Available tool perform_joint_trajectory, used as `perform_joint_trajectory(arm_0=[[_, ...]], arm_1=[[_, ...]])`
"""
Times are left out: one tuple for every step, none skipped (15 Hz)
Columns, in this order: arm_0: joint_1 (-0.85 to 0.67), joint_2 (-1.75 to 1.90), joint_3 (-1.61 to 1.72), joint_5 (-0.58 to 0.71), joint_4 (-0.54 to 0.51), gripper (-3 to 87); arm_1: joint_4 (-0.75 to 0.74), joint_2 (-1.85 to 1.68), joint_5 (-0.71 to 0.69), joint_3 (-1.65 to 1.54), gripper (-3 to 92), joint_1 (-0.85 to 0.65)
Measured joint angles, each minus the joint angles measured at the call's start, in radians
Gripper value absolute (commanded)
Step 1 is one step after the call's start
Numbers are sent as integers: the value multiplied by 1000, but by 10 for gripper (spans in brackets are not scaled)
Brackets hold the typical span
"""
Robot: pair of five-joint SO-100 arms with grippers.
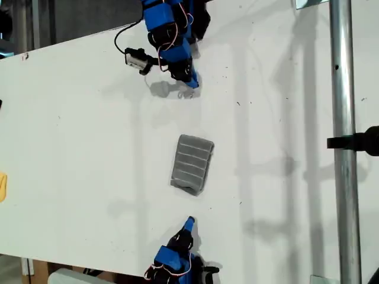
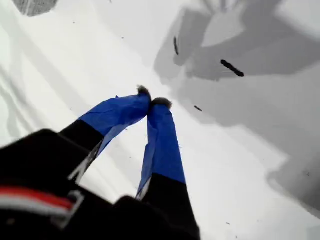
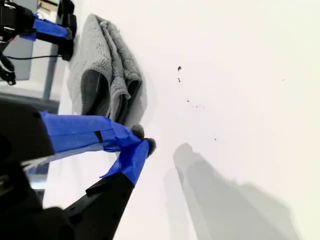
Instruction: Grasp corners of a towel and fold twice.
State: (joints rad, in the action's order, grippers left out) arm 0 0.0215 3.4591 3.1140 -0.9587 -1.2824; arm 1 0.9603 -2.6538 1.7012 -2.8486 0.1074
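Note:
The towel [image 1: 192, 164] is a grey striped cloth, folded into a small thick rectangle in the middle of the white table [image 1: 89, 148]. Its corners lie stacked within the folded layers. My first gripper [image 1: 190, 83] hovers over the table near the exterior view's top, well away from the towel. Its jaws [image 2: 151, 97] are shut on nothing, and only a scrap of towel [image 2: 34, 5] shows far off. My second gripper [image 1: 189, 222] is near the exterior view's bottom edge, shut and empty [image 3: 142, 139], a short gap from the towel's layered end [image 3: 102, 65].
A vertical metal pole [image 1: 343, 142] with a black clamp [image 1: 358, 142] crosses the exterior view's right side. A yellow object [image 1: 2, 186] peeks in at that view's left edge. The table's edge runs diagonally along the view's upper left.

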Motion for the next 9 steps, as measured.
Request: perform_joint_trajectory(arm_0=[[0,0,0,0,0,-26],[0,0,0,0,0,-26],[-3,0,0,0,0,-26],[-8,0,0,0,0,-26],[-8,0,0,0,0,-26],[-6,0,0,0,0,-26],[-6,0,0,0,0,-26],[-6,0,0,0,0,-26],[-6,0,0,0,0,-26]], arm_1=[[78,-87,38,-26,-3,-2],[184,-209,46,-51,-3,2],[301,-380,41,-67,-3,-5],[393,-555,-26,-69,-3,-41],[425,-603,-64,-69,-3,-77],[434,-621,-72,-71,-3,-84],[434,-627,-75,-69,49,-84],[434,-632,-75,-71,50,-84],[434,-634,-75,-71,50,-84]])
